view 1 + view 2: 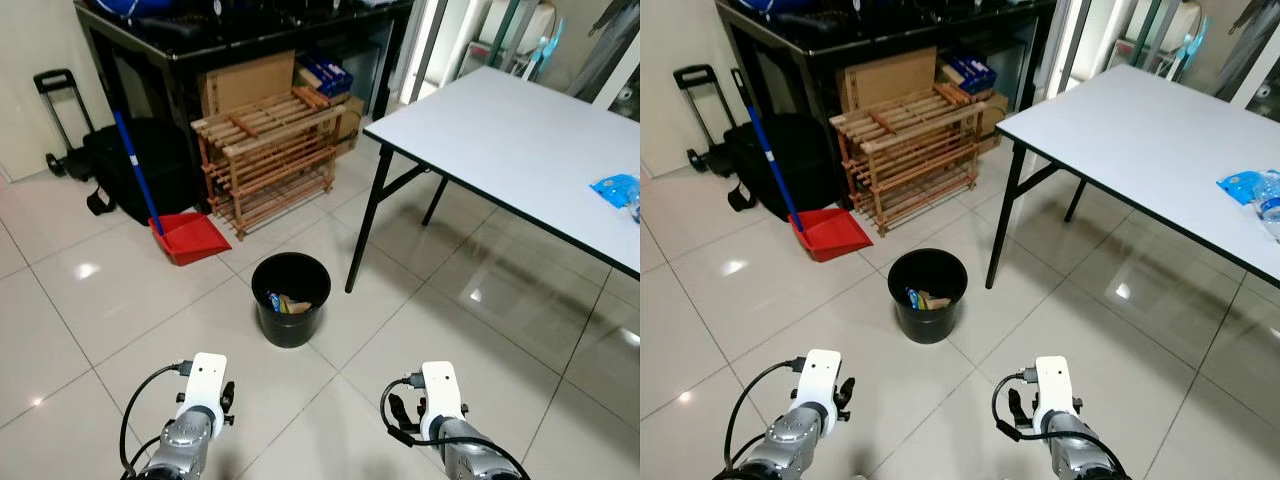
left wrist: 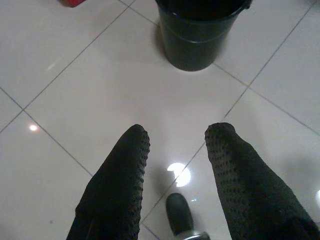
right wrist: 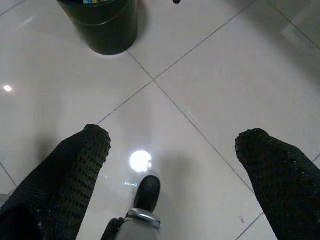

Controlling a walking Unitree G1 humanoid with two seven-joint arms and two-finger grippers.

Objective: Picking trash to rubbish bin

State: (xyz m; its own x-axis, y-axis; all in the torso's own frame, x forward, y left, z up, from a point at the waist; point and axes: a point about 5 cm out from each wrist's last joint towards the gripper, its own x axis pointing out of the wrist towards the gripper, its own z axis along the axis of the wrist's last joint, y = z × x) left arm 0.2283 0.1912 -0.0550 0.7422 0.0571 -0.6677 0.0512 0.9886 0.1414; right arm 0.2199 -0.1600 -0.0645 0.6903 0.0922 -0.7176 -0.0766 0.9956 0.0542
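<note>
Both end effectors, left [image 2: 175,145] and right [image 3: 172,145], gape above tiles; bin [image 1: 290,298] holds wrappers.

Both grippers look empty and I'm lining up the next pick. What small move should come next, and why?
Probably turn right toward the white table. The left gripper and right gripper are open and hold nothing above bare floor tiles, the black bin already has some trash in it, and a blue wrapper lies near the table's right end.

Glossy tile floor [image 1: 120,300] w/ white table [image 1: 500,140], wooden rack [image 1: 270,150].
</note>
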